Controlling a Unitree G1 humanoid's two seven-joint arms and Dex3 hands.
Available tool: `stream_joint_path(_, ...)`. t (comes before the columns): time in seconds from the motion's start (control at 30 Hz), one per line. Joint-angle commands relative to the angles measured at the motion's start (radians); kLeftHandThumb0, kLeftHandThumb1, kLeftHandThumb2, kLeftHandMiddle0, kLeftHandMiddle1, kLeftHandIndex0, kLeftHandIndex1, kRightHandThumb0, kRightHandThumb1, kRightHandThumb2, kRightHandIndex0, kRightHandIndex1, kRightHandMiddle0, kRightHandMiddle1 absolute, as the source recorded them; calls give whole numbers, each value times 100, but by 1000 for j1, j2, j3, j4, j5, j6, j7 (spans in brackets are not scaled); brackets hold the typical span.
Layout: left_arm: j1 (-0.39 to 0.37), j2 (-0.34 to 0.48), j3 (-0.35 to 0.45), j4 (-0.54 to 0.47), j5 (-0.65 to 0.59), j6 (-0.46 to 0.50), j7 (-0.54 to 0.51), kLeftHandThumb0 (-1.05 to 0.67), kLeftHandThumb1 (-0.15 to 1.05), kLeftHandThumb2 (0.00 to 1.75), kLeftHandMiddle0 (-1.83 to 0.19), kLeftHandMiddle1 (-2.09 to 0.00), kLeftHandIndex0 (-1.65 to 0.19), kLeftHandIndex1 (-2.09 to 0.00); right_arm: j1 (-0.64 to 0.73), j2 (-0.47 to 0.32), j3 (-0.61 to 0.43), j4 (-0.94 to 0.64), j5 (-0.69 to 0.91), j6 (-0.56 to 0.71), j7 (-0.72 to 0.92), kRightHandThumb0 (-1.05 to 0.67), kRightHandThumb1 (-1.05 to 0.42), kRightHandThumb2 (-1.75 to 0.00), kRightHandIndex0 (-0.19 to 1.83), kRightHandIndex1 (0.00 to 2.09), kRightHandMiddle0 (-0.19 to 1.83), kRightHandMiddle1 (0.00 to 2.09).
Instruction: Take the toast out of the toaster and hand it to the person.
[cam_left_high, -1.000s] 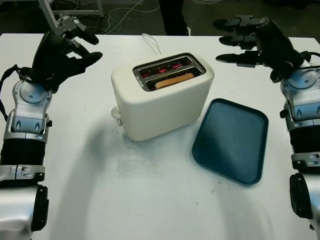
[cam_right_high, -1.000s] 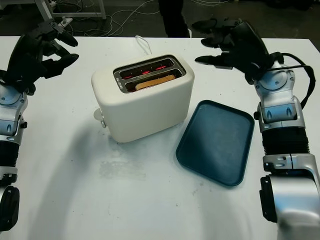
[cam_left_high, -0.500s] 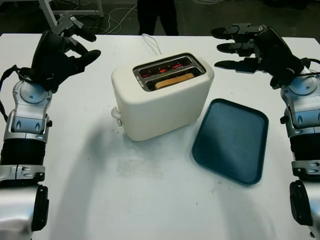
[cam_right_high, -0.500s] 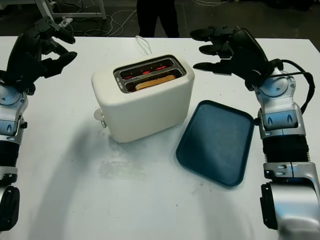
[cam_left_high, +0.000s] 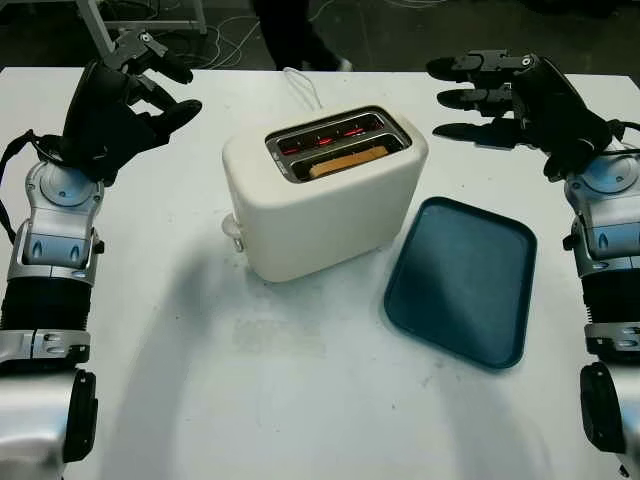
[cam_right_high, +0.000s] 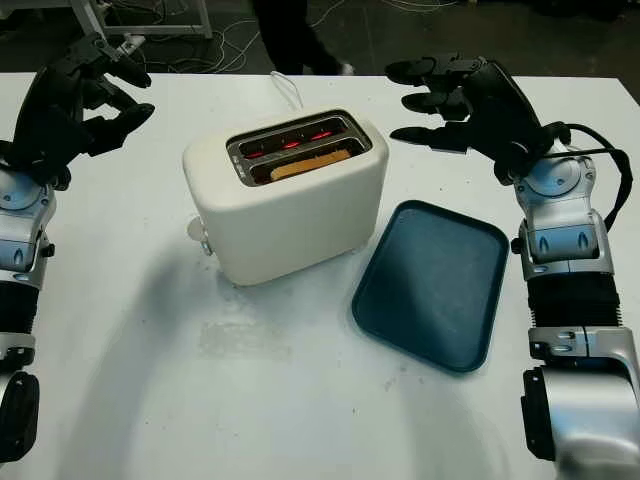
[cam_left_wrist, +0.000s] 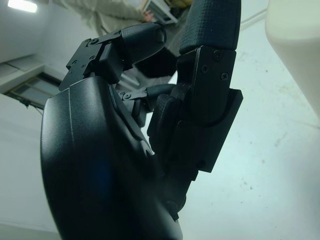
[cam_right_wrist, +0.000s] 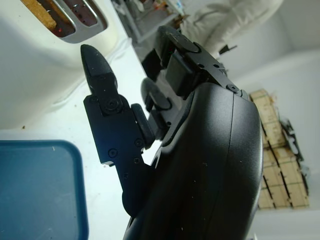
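Observation:
A cream two-slot toaster (cam_left_high: 320, 195) stands mid-table, its elements glowing red. A slice of toast (cam_left_high: 348, 160) sits low in the near slot, and its edge also shows in the right wrist view as toast (cam_right_wrist: 39, 12). My right hand (cam_left_high: 478, 95) hangs open above the table, to the right of the toaster's top and beyond the tray. My left hand (cam_left_high: 150, 85) is raised at the far left, fingers curled, well clear of the toaster. A person's legs (cam_left_high: 285, 35) stand beyond the table's far edge.
A dark blue tray (cam_left_high: 465, 280) lies flat to the right of the toaster. The toaster's white cord (cam_left_high: 303, 85) runs back off the far edge. Cables and a metal frame sit on the floor behind. Bare white tabletop lies in front.
My right hand has shifted slightly left toward the toaster top, then back a little. The person's legs have moved left behind the table. My left hand has barely moved.

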Motion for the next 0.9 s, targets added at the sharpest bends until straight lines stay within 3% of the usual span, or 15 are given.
stream_joint_path(0.0, -5, 9, 9, 10, -8, -28, -8, -105, 92, 33, -33, -155, -27, -151, -4, 0, 2, -8, 3, -4, -1, -38, -79, 0, 65, 2, 64, 0)
stream_joint_path(0.5, 6, 11, 9, -6, -6, -21, -16, -105, 92, 33, -35, -153, -29, -149, -4, 2, 3, -16, 3, -5, -3, -38, -78, 0, 67, 2, 65, 1)
stream_joint_path(0.87, 57, 0, 23, -59, -31, 13, -18, -105, 92, 29, -35, -152, -30, -147, 32, 1, -3, -55, -22, 11, -40, -42, -85, -2, 69, 3, 65, 1)
